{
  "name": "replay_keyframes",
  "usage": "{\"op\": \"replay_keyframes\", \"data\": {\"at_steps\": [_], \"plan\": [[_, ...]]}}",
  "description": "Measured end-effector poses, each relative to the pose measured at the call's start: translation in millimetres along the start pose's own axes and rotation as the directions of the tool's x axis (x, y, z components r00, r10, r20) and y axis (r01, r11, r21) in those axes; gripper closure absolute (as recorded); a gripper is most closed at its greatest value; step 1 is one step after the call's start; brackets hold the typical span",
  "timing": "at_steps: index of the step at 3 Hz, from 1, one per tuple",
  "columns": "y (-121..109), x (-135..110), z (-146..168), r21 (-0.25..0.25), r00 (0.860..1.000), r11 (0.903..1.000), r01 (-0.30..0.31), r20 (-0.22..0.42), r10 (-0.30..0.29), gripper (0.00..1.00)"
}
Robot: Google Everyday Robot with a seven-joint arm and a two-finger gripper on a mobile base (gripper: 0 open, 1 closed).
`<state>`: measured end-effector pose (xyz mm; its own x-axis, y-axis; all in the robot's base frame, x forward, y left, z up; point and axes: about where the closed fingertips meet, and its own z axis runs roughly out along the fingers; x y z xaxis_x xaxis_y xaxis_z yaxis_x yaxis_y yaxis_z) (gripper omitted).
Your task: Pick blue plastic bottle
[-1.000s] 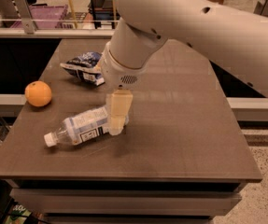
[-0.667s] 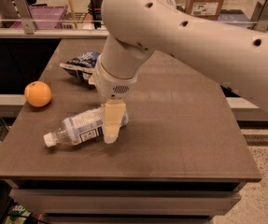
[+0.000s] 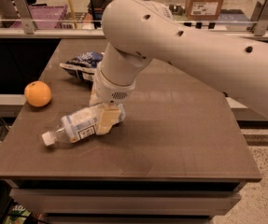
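The blue plastic bottle (image 3: 77,124) lies on its side on the brown table (image 3: 185,139), its white cap pointing to the front left. My gripper (image 3: 101,112) is down over the bottle's base end. It is open, with one cream finger (image 3: 106,121) in front of the bottle and the other behind it, so the bottle lies between them. The bottle still rests on the table. The front finger hides part of the bottle near its base.
An orange (image 3: 38,93) sits near the table's left edge. A crinkled dark-blue-and-white snack bag (image 3: 81,63) lies behind the bottle, partly hidden by the arm. A counter rail with boxes and a purple crate runs along the back.
My gripper has moved left and lower, from beside the bottle's base to straddling it. The bottle has shifted slightly left; the orange and bag have not moved.
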<state>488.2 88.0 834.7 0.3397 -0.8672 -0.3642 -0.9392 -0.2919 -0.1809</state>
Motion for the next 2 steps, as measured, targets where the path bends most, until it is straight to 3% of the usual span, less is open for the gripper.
{"op": "replay_keyframes", "data": {"at_steps": [2], "plan": [[1.1,-1.8,0.8,-0.002,1.0,1.0,0.005,-0.001,-0.005,0.95]]}}
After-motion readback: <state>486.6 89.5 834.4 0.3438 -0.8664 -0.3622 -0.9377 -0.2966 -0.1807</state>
